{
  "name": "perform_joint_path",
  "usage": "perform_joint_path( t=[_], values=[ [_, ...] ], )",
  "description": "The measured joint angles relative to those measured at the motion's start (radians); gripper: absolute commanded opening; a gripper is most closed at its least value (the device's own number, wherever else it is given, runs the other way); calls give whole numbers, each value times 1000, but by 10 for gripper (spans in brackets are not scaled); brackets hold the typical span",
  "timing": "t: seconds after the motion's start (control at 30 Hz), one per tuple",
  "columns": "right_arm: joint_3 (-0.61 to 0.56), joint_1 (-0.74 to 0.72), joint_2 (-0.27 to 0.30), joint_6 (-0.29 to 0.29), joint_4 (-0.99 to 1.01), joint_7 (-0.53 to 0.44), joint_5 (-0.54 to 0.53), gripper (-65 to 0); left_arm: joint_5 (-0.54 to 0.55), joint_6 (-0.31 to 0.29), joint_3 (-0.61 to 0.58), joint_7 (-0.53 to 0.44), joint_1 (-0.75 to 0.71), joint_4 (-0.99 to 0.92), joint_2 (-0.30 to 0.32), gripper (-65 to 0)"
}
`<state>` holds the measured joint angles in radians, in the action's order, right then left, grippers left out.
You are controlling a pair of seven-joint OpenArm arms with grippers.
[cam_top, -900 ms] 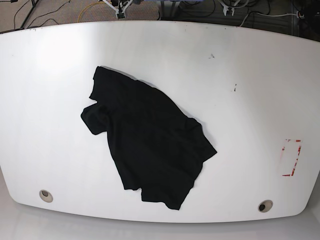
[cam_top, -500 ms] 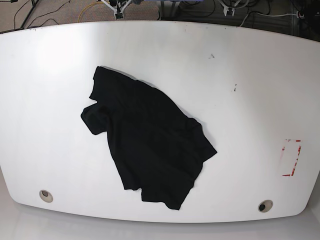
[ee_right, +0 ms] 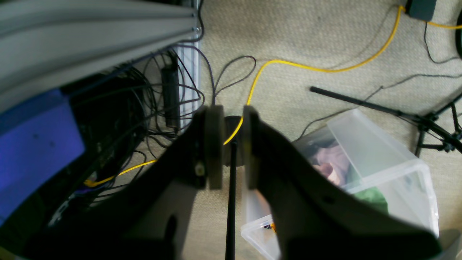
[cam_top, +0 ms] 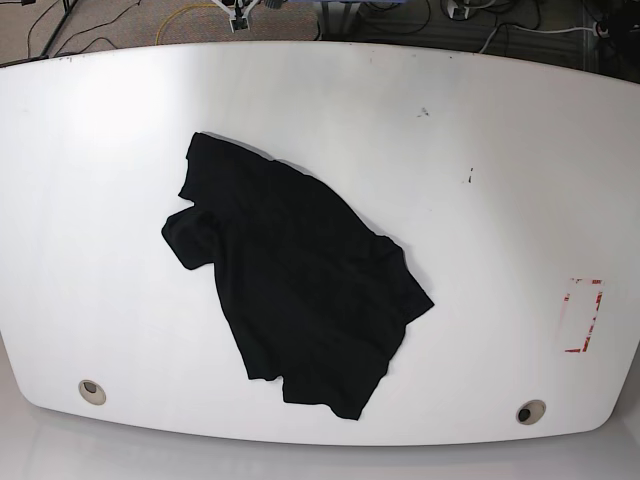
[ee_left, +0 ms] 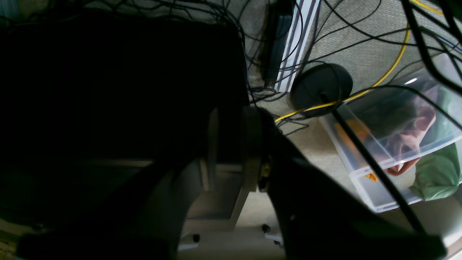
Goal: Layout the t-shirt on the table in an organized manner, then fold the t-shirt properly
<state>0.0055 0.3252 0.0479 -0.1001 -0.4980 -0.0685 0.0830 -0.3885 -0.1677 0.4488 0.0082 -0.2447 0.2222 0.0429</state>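
T-shirt: the black t-shirt (cam_top: 300,285) is lying on the table (cam_top: 500,200), left of centre in the base view — loosely spread, running on a diagonal from upper left to lower right, with wrinkles and a bunched flap at its left edge.
Table: it is showing a metal-ringed hole (cam_top: 91,391) near the lower left corner, a second hole (cam_top: 530,411) near the lower right, and a red-outlined rectangle mark (cam_top: 583,316) at the right edge, well apart from the shirt.
My right gripper (ee_right: 228,144): I am hanging it off the table, over the carpet (ee_right: 306,32); its two pads are standing a narrow gap apart with nothing between them. The yellow cable (ee_right: 325,68) and a clear plastic bin (ee_right: 361,169) are lying below it.
My left gripper (ee_left: 231,151): it is sitting in deep shadow — its pads are standing a narrow gap apart with nothing between them. Past it I am seeing tangled cables (ee_left: 325,29) and a clear bin (ee_left: 397,144) on the floor.
Arms: only the gripper tips are showing, at the top edge of the base view.
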Motion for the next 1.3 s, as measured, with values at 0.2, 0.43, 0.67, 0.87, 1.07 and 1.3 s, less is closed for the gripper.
perform_joint_path(
  t=[0.2,0.43,0.67,0.87,1.07,1.3],
  values=[
    [1,11,0,-1,-7,-5,0,-558,0,0,0,-2,-25,2,0,-551],
    [6,37,8,-1,-10,-18,0,-560,0,0,3,-7,-54,4,1,-551],
    [8,122,16,-1,-121,-13,0,-561,3,-4,3,-41,-167,136,2,-545],
    [10,220,22,-2,-266,-3,0,-558,1,-5,1,-21,-328,348,5,-541],
    [-6,189,-4,7,-314,68,10,-564,-7,-2,-10,39,-317,460,-5,-553],
    [-12,160,-19,-5,-330,7,-1,-564,7,-14,-20,-25,-279,483,-18,-553]
  ],
)
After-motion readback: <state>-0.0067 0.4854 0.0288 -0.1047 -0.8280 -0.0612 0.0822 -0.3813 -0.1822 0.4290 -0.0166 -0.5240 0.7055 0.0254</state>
